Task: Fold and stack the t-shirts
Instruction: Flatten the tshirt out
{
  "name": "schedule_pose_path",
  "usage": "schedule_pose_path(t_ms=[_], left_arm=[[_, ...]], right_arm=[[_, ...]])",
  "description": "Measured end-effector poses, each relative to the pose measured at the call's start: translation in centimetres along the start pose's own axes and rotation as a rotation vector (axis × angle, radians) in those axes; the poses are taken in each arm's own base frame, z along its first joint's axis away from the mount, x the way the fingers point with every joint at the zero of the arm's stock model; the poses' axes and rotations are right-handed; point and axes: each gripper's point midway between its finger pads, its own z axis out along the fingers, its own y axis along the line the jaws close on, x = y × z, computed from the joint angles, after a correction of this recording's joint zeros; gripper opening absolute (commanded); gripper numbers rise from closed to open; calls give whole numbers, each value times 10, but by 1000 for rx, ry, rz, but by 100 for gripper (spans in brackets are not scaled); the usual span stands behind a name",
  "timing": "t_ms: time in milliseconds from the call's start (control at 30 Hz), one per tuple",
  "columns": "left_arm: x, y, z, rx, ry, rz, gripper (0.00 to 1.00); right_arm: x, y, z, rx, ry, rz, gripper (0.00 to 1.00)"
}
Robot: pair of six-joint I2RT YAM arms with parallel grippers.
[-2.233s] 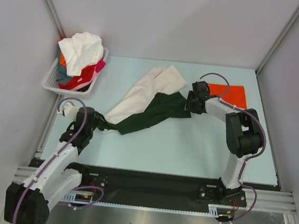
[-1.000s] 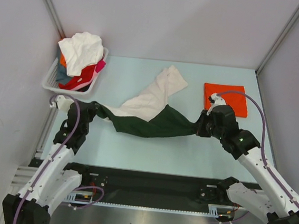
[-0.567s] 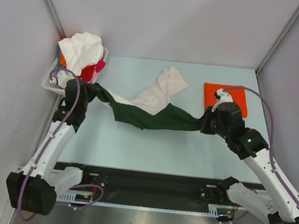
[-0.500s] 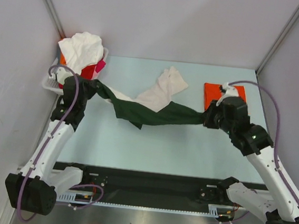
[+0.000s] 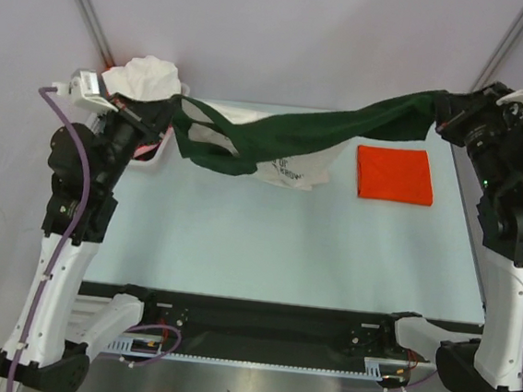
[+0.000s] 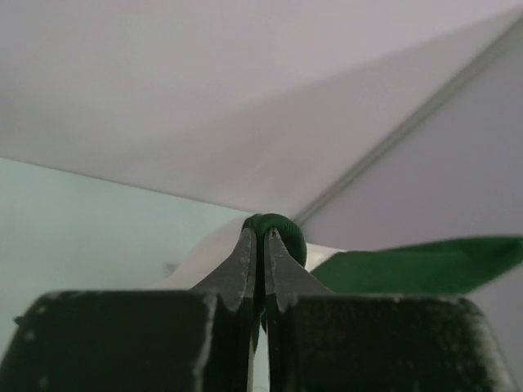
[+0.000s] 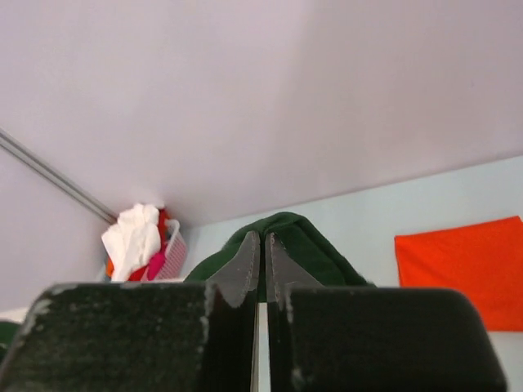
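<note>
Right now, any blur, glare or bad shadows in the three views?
Top external: even diffuse light, no glare, faint shadows, cream and dark green cloth t-shirt in focus. Left wrist: the left fingers are underlit, soft up close. Right wrist: the right fingers likewise dark; folded orange-red cloth t-shirt reads clearly.

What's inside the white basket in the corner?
The basket holds a heap of t-shirts: a white one on top, red and pink cloth peeking out beneath. Whatever lies deeper is covered by the pile.
</note>
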Motion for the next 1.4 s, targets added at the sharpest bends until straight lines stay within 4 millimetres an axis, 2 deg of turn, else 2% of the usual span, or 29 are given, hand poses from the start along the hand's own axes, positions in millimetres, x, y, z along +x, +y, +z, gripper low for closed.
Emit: schedule_pose_path(t_ms=[167, 233, 500, 633, 767, 867, 933, 1033, 1133, 1167, 1200, 1233, 1267, 1300, 1333, 1400], left_arm=[[35, -68, -34, 248, 142, -3, 0], [45, -86, -44, 318, 189, -11, 0], [94, -153, -83, 555, 395, -59, 0], [128, -199, -103, 682, 495, -80, 0], [153, -239, -117, 767, 573, -68, 0], [149, -242, -110, 725, 551, -50, 0], [131, -230, -98, 654, 497, -43, 0], [102, -195, -77, 536, 403, -40, 0], [85, -121, -45, 317, 298, -6, 0], [85, -97, -38, 253, 281, 2, 0], [89, -77, -31, 219, 272, 0, 0], [102, -48, -24, 155, 289, -3, 0], [116, -20, -14, 119, 302, -20, 0], [139, 15, -7, 55, 345, -45, 0], [163, 47, -5, -13, 397, -74, 0], [219, 120, -7, -178, 519, -152, 0]], right_arm=[[-34, 4, -25, -12, -151, 37, 0], [-48, 2, -40, -3, -226, 50, 0], [-130, 6, -111, 12, -558, 85, 0], [-154, -1, -135, 57, -660, 91, 0], [-167, -5, -137, 97, -705, 96, 0], [-177, -1, -115, 107, -719, 96, 0], [-175, 4, -86, 104, -701, 91, 0], [-148, 10, -14, 84, -595, 76, 0], [-87, 8, 72, 62, -421, 69, 0], [-60, 6, 101, 59, -353, 70, 0], [-18, -2, 141, 67, -249, 67, 0], [8, -6, 162, 70, -189, 64, 0], [44, -12, 188, 79, -110, 62, 0], [81, -17, 212, 84, -31, 58, 0], [110, -20, 229, 84, 30, 57, 0], [182, -27, 261, 78, 178, 58, 0]])
